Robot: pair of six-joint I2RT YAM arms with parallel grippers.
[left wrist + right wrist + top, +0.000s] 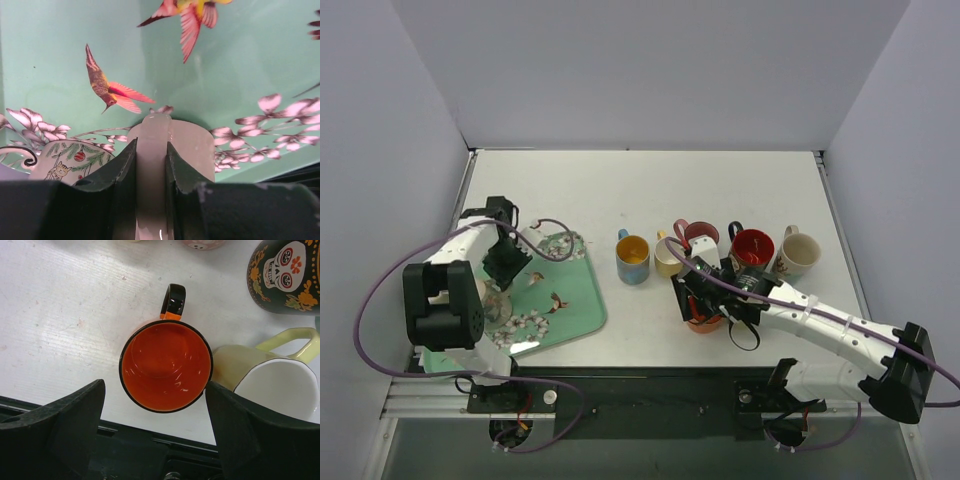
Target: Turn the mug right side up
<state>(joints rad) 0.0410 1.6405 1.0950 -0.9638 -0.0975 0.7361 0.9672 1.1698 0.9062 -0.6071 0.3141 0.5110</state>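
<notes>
A pale mug (192, 145) stands on the green bird-patterned tray (60, 60). My left gripper (151, 143) is shut on its handle (151, 170), which fills the gap between the black fingers. In the top view the left gripper (506, 263) hangs over the tray (578, 305) and partly hides this mug. An orange mug (166, 365) with a black handle stands upright, mouth up, near the table's front edge. My right gripper (155, 385) is open above it, one finger on each side. The top view shows the right gripper (708, 300) over the orange mug (704, 323).
A Christmas-patterned mug (70, 159) stands on the tray left of the held mug, also in the top view (496, 305). Upright mugs stand in a row: blue (633, 258), yellow (667, 256), pink (699, 235), skull-patterned (752, 246), cream (798, 252). The skull mug (285, 275) and the yellow mug (280, 385) are close by the orange mug.
</notes>
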